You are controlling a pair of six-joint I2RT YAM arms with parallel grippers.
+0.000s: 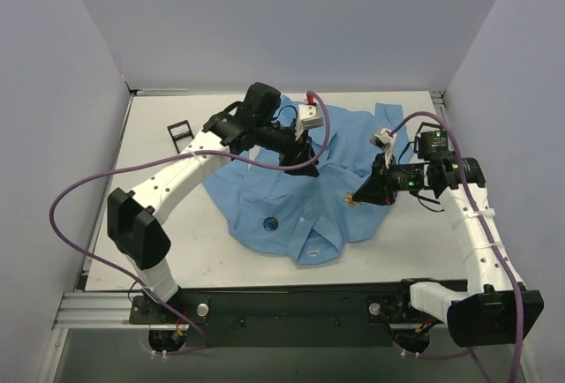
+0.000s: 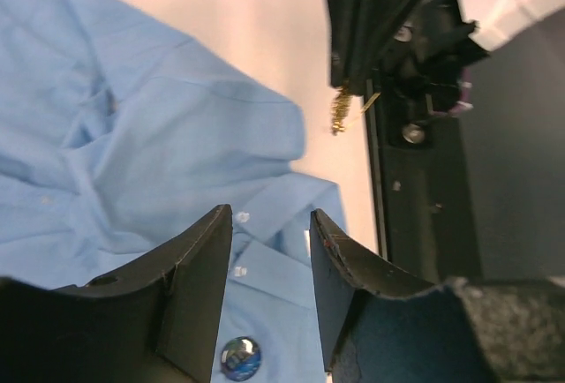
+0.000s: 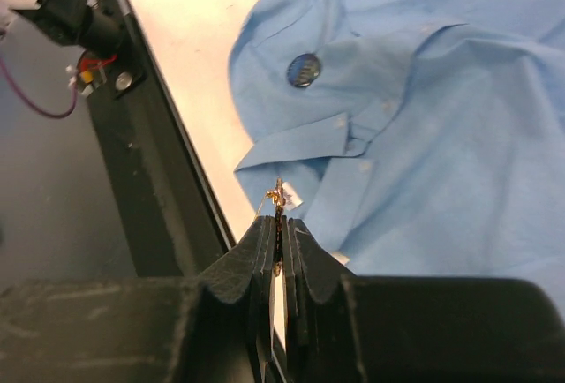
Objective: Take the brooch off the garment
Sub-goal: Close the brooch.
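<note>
The garment (image 1: 353, 149), a light blue collared shirt, lies rumpled across the middle of the table (image 1: 177, 251) in the top view. A small dark-blue disc sits on the cloth at the shirt's lower left, with neither claw touching it; the left wrist view shows it at the bottom edge, below the fingers. The left gripper (image 2: 271, 233) hovers above the shirt's upper middle, its jaws spread with nothing between them. At centre right, the right gripper (image 3: 280, 240) has its jaws pressed together, pinching the brooch, a small gold piece (image 3: 279, 196), over the shirt's collar edge. A black frame (image 1: 179, 132) lies at upper left.
</note>
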